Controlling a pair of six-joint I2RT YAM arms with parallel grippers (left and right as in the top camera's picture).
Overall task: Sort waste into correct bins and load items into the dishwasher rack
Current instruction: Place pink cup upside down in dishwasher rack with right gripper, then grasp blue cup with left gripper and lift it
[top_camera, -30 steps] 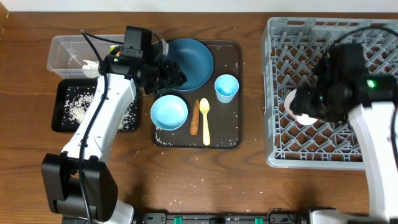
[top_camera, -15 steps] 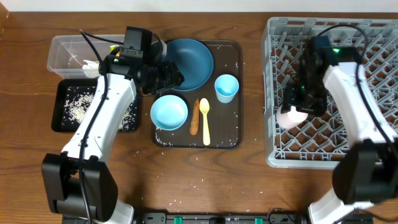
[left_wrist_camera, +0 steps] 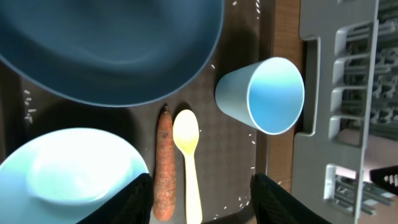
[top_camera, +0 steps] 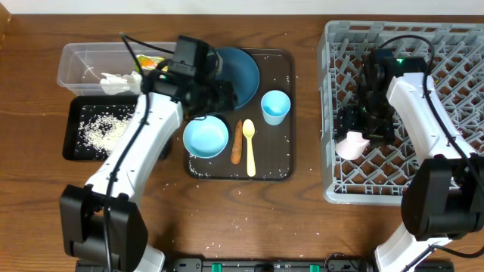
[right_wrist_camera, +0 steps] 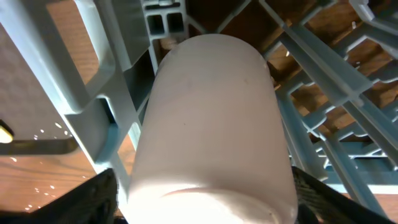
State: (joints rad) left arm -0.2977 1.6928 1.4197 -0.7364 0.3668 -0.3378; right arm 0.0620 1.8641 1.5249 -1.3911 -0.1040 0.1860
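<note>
Left tool (left_wrist_camera: pixel 202 196) moved right; pink cup (top_camera: pixel 352 145) shifted left.

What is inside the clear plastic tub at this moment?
Inside the clear tub lie a crumpled white napkin and part of a yellow-green wrapper. The left arm covers the tub's right end, so anything else lying there cannot be seen.

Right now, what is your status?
Left end effector open over brown stick and yellow spoon. Right end effector around pink cup in dishwasher rack, grip unclear.

Pink cup (top_camera: pixel 352 145), grey lattice rack (top_camera: pixel 330 91)
</note>
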